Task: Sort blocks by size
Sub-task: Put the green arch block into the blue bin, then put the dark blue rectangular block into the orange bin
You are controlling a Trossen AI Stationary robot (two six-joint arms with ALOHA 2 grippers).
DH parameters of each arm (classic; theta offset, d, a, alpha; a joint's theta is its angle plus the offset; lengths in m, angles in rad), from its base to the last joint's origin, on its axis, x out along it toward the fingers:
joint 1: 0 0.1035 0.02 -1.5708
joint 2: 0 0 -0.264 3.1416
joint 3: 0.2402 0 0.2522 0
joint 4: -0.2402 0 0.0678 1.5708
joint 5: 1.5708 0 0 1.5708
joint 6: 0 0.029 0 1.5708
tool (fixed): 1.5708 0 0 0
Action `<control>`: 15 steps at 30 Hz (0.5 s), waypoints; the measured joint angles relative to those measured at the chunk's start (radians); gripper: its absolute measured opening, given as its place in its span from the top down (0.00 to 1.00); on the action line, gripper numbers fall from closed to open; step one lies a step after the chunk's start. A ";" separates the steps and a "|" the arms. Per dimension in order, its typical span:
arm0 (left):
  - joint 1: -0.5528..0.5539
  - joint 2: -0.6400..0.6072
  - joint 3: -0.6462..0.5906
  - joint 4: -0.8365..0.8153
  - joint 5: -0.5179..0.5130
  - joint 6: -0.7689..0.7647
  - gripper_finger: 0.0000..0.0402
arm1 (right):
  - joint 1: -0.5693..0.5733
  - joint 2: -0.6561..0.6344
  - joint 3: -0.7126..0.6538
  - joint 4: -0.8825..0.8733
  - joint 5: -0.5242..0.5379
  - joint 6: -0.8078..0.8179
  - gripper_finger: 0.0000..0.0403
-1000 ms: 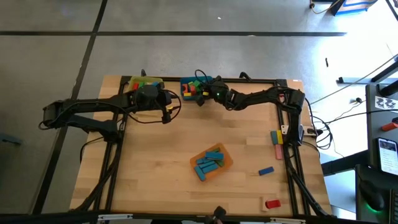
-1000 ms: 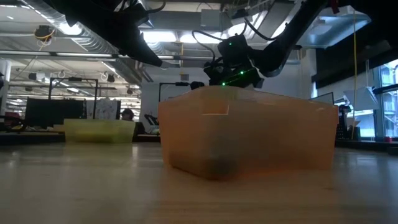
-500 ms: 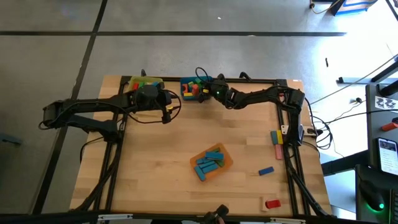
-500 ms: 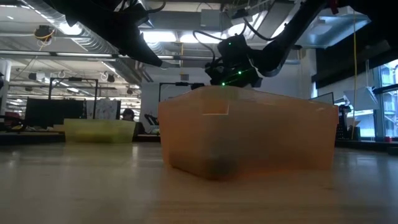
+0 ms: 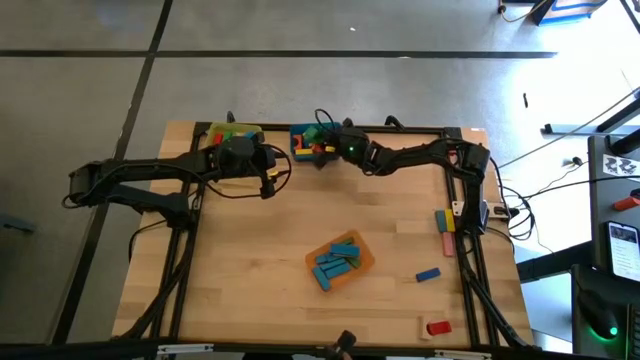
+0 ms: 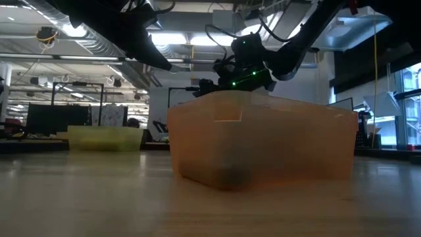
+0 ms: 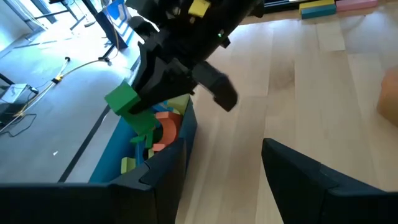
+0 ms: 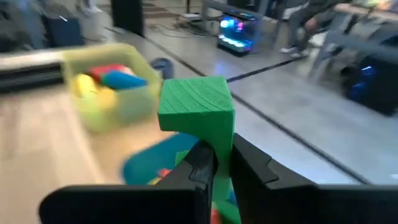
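Orange bin [image 5: 341,263] sits nearest me on the table, holding a heap of blue blocks [image 5: 335,264]; I take it as my landmark. To the right of it a small blue block [image 5: 428,274] lies loose on the wood, a red block [image 5: 437,327] lies nearer me than that, and a short row of pink, yellow and blue blocks [image 5: 443,230] rests by the right arm's base.

Beyond the orange bin, at the far edge of the table, stands the teal bin [image 5: 305,143], with the yellow bin [image 5: 232,132] just to its left. What matters for me is there: the right gripper [image 8: 221,163] pinches a green block [image 8: 198,111] by its lower part, fingers pressed against either side, the block's square top standing above them. From the left wrist I see that green block [image 7: 122,99] hanging over the teal bin [image 7: 155,152] and its jumble of blocks, apart from them, not yet let go. So the drop, as I judge it, lies straight down from the gripper, and the right arm is the one placed for it.

The left gripper [image 7: 227,165] hovers by the yellow bin, left of the teal one, fingers spread and holding nothing.

I would check that the block clears the bin's rim before opening.
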 joint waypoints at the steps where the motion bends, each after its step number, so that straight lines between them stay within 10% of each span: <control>1: 0.000 0.000 0.000 0.002 0.000 0.000 0.51 | 0.000 0.000 0.001 0.001 -0.016 0.018 0.90; 15: 0.000 0.000 0.000 0.003 0.000 0.000 0.51 | -0.022 0.012 0.068 -0.196 0.003 0.146 0.69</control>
